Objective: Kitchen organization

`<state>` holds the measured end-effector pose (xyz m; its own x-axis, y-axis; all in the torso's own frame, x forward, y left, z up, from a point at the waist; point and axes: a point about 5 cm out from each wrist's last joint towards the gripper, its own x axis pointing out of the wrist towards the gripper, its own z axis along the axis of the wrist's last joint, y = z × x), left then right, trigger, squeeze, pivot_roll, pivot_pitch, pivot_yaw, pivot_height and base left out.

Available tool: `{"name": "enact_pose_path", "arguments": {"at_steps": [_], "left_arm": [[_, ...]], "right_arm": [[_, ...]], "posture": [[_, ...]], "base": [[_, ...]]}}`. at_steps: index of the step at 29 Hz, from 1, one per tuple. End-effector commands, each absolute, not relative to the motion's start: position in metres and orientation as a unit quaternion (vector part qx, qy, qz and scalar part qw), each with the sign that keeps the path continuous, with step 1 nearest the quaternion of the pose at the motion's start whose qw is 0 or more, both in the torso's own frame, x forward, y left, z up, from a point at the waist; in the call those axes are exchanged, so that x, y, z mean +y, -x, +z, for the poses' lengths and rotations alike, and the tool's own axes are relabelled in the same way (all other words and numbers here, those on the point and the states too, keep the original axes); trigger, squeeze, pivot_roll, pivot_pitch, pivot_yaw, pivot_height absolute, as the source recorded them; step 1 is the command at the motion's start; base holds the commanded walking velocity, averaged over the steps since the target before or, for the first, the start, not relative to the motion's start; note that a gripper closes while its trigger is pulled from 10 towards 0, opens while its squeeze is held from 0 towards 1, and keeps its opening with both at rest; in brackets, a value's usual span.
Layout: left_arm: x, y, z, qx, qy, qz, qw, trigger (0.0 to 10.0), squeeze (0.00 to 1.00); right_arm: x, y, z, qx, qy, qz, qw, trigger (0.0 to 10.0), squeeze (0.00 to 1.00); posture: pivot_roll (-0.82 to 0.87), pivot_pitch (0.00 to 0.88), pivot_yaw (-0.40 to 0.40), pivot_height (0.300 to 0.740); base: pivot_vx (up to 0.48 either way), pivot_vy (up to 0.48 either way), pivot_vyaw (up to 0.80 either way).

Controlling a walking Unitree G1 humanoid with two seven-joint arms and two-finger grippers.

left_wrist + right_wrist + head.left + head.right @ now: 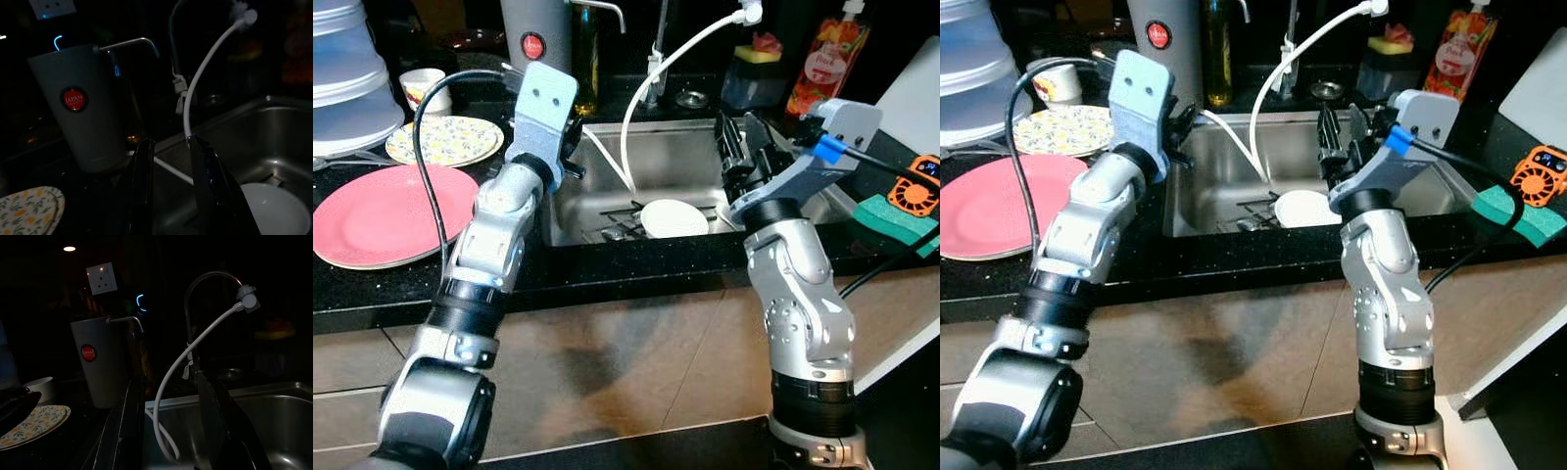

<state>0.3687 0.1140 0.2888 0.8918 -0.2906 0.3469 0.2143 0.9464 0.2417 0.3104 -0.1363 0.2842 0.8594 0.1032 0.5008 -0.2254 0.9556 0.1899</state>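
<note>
A white dish (674, 217) lies at the bottom of the steel sink (690, 147), beside some dark cutlery. My left gripper (574, 147) hangs over the sink's left rim, open and holding nothing; its fingers (143, 186) frame the white hose. My right gripper (744, 137) is raised over the right half of the sink, above and to the right of the dish, also open and holding nothing. On the counter to the left sit a pink plate (386, 213) and a yellow-patterned plate (445, 139).
A grey canister with a red badge (534, 34) stands behind the left gripper. A white hose (651, 83) loops from the tap into the sink. White containers (347, 73) and a cup (424, 88) stand at far left. A green sponge (898, 217), an orange gadget (915, 188) and a red bottle (827, 54) are at right.
</note>
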Motion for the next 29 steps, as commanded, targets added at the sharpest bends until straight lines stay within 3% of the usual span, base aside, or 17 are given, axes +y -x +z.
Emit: {"name": "enact_pose_path", "arguments": {"at_steps": [1,5,10,13,14,16,20,24,29], "left_arm": [[0.115,-0.362,0.285,-0.207,-0.07,-0.125,0.968,10.0,0.0],[0.109,-0.347,0.273,-0.223,-0.025,-0.158,0.962,10.0,0.0],[0.093,-0.324,0.261,-0.216,0.023,-0.263,0.94,10.0,0.0],[0.082,-0.298,0.252,-0.193,0.076,-0.384,0.9,10.0,0.0],[0.082,-0.298,0.252,-0.193,0.076,-0.384,0.9,10.0,0.0],[0.077,-0.28,0.241,-0.165,0.088,-0.463,0.866,10.0,0.0],[0.075,-0.264,0.225,-0.133,0.075,-0.521,0.84,10.0,0.0],[0.072,-0.247,0.183,-0.05,0.013,-0.579,0.813,10.0,0.0],[0.08,-0.242,0.14,0.038,-0.033,-0.583,0.811,10.0,0.0]], "right_arm": [[-0.138,-0.312,0.279,-0.245,-0.114,0.079,0.959,10.0,0.0],[-0.14,-0.313,0.27,-0.236,-0.082,0.063,0.966,10.0,0.0],[-0.145,-0.312,0.261,-0.231,-0.045,0.036,0.971,10.0,0.0],[-0.153,-0.309,0.254,-0.233,-0.013,-0.009,0.972,10.0,0.0],[-0.153,-0.309,0.254,-0.233,-0.013,-0.009,0.972,10.0,0.0],[-0.165,-0.306,0.249,-0.23,0.003,-0.067,0.971,10.0,0.0],[-0.182,-0.301,0.243,-0.225,0.034,-0.142,0.963,10.0,0.0],[-0.212,-0.296,0.233,-0.203,0.061,-0.237,0.948,10.0,0.0],[-0.241,-0.287,0.216,-0.161,0.103,-0.325,0.926,10.0,0.0]], "posture": [[0.05,0.0,-0.026,0.74],[0.05,0.0,-0.033,0.74],[0.06,0.0,-0.041,0.74],[0.06,0.0,-0.043,0.74],[0.06,0.0,-0.043,0.74],[0.06,0.0,-0.044,0.74],[0.06,0.0,-0.044,0.74],[0.05,0.0,-0.036,0.74],[0.05,0.0,-0.038,0.74]], "base": [[0.0,0.0,0.0],[0.0,0.0,0.0],[0.0,0.0,0.0],[0.0,0.0,0.0],[0.0,0.0,0.0],[0.0,0.0,0.0],[0.0,0.0,0.0],[0.0,0.0,0.0],[0.0,0.0,0.0]]}}
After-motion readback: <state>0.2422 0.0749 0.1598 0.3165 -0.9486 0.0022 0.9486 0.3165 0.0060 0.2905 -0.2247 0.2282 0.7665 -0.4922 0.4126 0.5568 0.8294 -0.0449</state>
